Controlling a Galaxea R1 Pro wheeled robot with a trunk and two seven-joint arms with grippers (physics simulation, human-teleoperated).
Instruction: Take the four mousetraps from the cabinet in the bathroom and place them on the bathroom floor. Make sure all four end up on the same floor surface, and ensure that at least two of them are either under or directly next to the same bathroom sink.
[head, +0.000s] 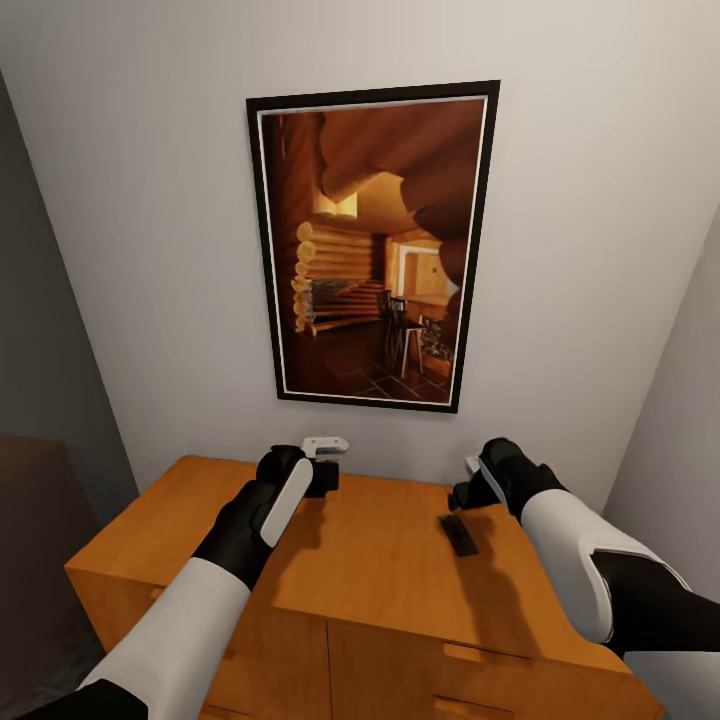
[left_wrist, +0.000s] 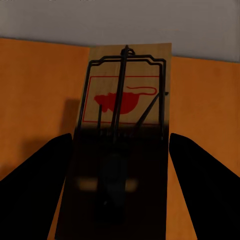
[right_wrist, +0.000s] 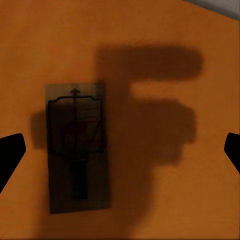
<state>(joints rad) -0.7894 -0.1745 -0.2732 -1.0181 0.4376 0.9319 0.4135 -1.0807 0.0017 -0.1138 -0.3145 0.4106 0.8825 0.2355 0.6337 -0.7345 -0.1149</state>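
One mousetrap (left_wrist: 127, 95), a wooden board with a red mouse print and dark wire, sits between the fingers of my left gripper (left_wrist: 120, 137). The fingers press against its long sides, and its far end reaches the wall line. In the head view the left gripper (head: 320, 465) hovers over the back of the orange-brown cabinet (head: 380, 570). A second mousetrap (head: 458, 533) lies flat on the cabinet top in shadow. My right gripper (head: 468, 480) is just above and behind it, and in the right wrist view that mousetrap (right_wrist: 77, 150) lies off to one side below the open right gripper (right_wrist: 123, 145).
A large black-framed picture (head: 375, 250) of a log interior hangs on the white wall right behind the cabinet. Drawer fronts with slim bar handles (head: 470, 655) face me. A dark wall (head: 40, 330) closes the left side and a grey wall (head: 680, 400) the right.
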